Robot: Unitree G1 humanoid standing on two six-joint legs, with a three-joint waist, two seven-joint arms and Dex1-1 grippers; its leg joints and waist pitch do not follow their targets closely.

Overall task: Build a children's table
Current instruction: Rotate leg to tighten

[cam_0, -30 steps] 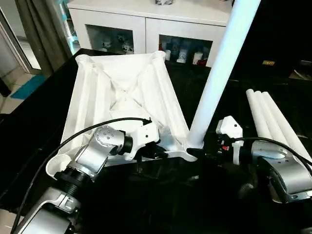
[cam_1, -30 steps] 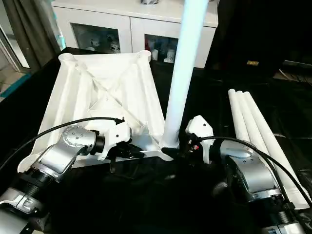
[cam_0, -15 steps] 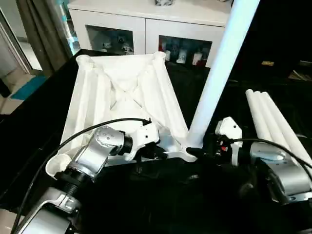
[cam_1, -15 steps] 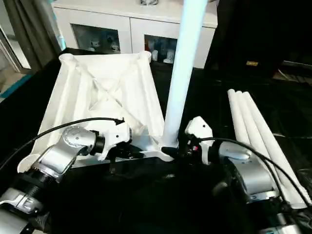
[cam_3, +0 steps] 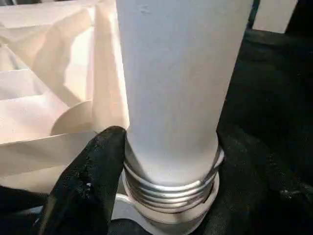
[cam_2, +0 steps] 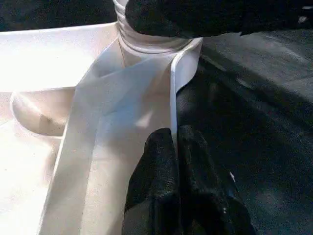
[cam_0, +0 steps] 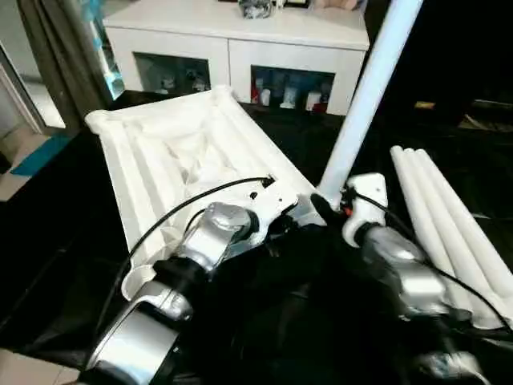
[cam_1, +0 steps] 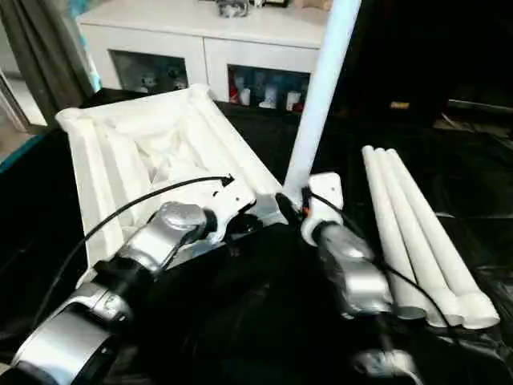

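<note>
**One leg going in, three still waiting**

The white tabletop (cam_0: 172, 156) lies upside down on the black-sheeted table (cam_0: 48, 241), ribs up, its round corner sockets showing. At the tabletop's near corner on the robot's right, one tube leg (cam_0: 365, 96) stands tilted in its socket. In the right wrist view the leg's threaded end (cam_3: 168, 188) shows several turns above the socket rim, so by my reading this leg is seated but not screwed home.

The right gripper (cam_3: 166, 161) has its black fingers (cam_3: 90, 181) spread around the leg just above the threads, one on each side and touching the tube: a hold on the leg. The left gripper (cam_2: 175, 161) is pinched together on the thin edge wall of the tabletop, near that same corner, which looks like bracing the top while the leg is worked.

Three more tube legs (cam_0: 449, 216) lie side by side on the black sheet, to the right of the tabletop, well apart from it, flared ends toward the robot. The other visible sockets are bare.

So the build is in its early part: the first leg needs finishing, three legs remain, and then the table must be turned upright.
</note>
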